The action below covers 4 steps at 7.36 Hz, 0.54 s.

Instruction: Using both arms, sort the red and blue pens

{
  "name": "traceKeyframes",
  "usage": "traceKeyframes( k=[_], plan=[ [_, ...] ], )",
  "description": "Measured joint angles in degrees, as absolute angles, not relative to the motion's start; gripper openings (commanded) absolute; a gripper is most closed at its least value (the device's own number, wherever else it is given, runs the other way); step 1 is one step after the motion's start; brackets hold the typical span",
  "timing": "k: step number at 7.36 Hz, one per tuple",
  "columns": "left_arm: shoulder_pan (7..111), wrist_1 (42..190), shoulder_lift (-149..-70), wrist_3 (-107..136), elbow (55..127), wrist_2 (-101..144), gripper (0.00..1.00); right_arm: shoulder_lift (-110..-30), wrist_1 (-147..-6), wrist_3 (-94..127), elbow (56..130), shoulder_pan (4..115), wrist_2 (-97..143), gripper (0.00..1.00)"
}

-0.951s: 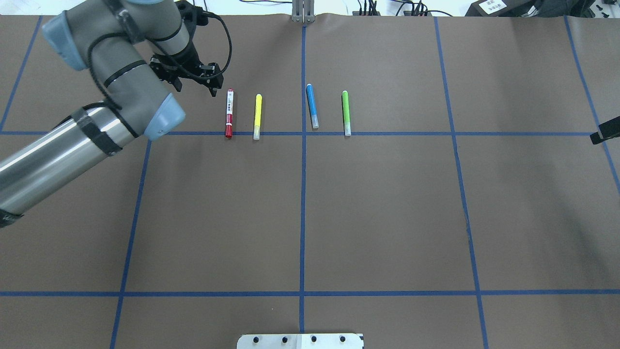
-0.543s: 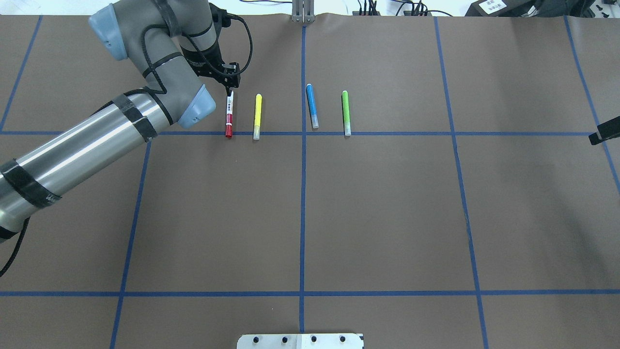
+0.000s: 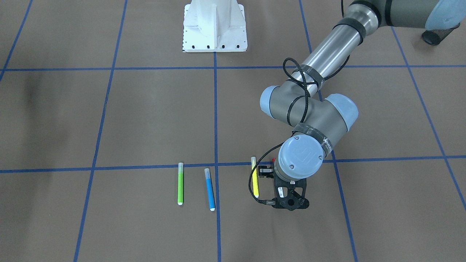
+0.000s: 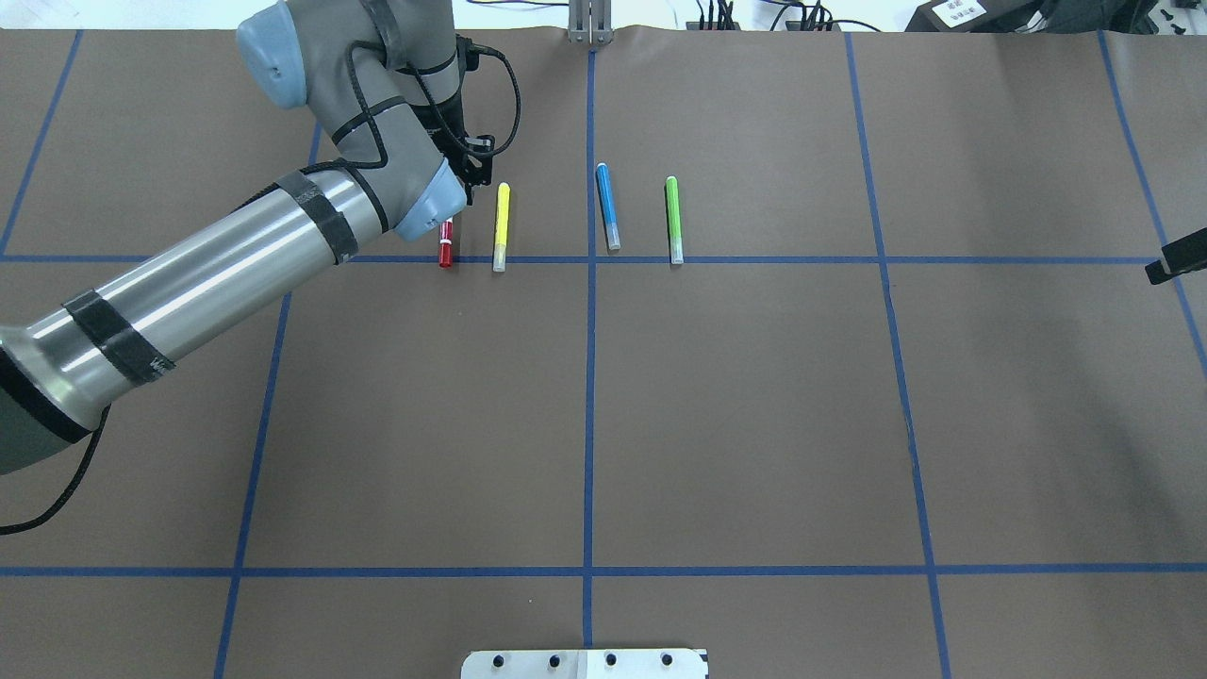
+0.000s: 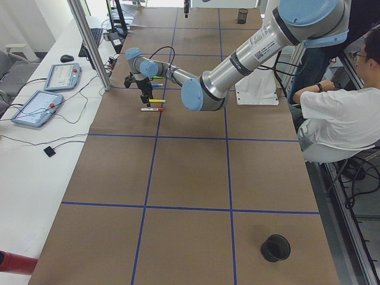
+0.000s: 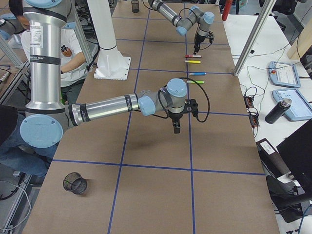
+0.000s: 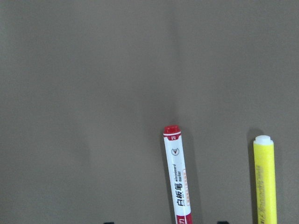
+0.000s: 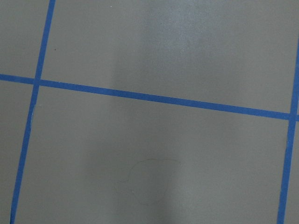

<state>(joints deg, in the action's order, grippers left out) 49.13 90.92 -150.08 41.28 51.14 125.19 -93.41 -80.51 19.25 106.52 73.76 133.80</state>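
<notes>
My left hand [image 3: 287, 199] hangs over the red pen [image 7: 177, 179]. In its wrist view the jaws stand wide, just peeking in at the bottom edge, one on each side of the white barrel. The pen lies flat on the bench [image 4: 754, 424], with its cap end towards the robot near the blue tape line. From overhead the wrist hides most of the barrel. The step in hand, as I judge it, is the pick of this pen. To do it well I would centre the barrel between the jaws, come straight down, and close across it rather than along it, so it does not roll or pivot. The yellow marker [image 7: 265, 182] lies just beside it, parallel, so the jaw on that side must drop into the gap without nudging it. Further along the row are the blue pen [image 4: 608, 207] and then the green marker [image 4: 672, 219], both untouched. My right hand [image 6: 176, 126] hovers over bare bench well apart from the row. I cannot tell whether it is wide or narrow.
</notes>
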Motion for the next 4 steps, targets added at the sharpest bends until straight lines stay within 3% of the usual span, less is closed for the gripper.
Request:
traceKeyframes(
  k=[4],
  plan=[
    [49.1, 92.5, -150.8, 41.1, 46.9, 125.7, 0.77, -93.4, -80.5, 19.2, 106.5, 73.3, 133.6, 1.00]
  ],
)
